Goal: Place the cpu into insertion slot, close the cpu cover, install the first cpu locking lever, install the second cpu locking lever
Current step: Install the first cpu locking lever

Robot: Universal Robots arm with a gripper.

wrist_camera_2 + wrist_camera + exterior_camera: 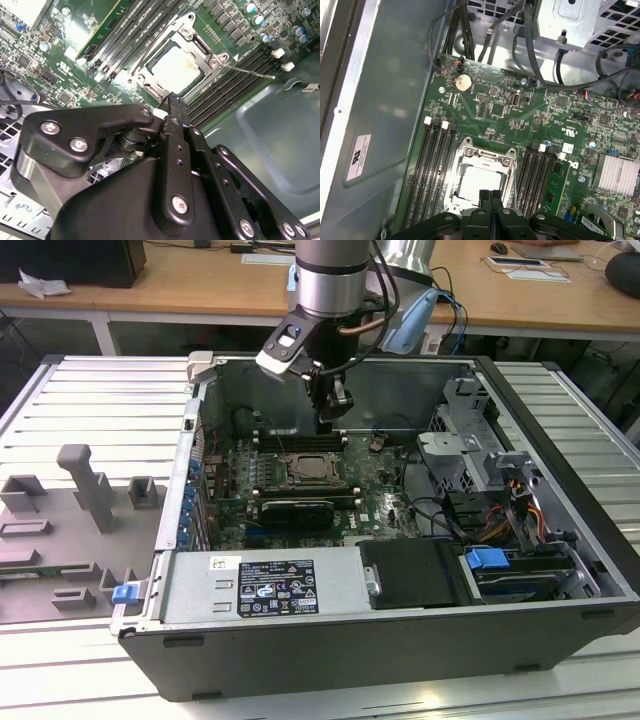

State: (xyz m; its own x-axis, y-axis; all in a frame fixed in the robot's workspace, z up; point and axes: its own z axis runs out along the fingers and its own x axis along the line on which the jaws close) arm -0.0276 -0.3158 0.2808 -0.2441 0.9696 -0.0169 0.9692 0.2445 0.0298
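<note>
The cpu (pixel 175 67) sits in the insertion slot (pixel 452 200), its pale top showing through the square opening of the cpu cover (pixel 485 156), which looks to be lying flat over it. The slot is near the middle of the green board (pixel 485 107), on the side toward the far wall of the computer case (pixel 400 665) as the exterior view has it, with long black memory slots (pixel 432 170) running along both sides.

In the second wrist view a thin metal rod, which I take for a locking lever (pixel 250 71), sticks out from the cover's corner and lies across the memory slots. It doesn't look latched, so I judge the lever work is the step in hand.

The gripper (pixel 490 196) hangs over the slot's edge with its jaws pressed together and nothing between them. I can't tell whether the tips touch anything.

With the jaws closed like that, the tips serve as a pusher. To do this well, I'd say bear on the rod near its free end, where it gives most easily. Press down first, then sideways under its catch. Keep off the white clips at the ends of the memory slots, and watch that the cover stays seated flat while the lever loads it.
</note>
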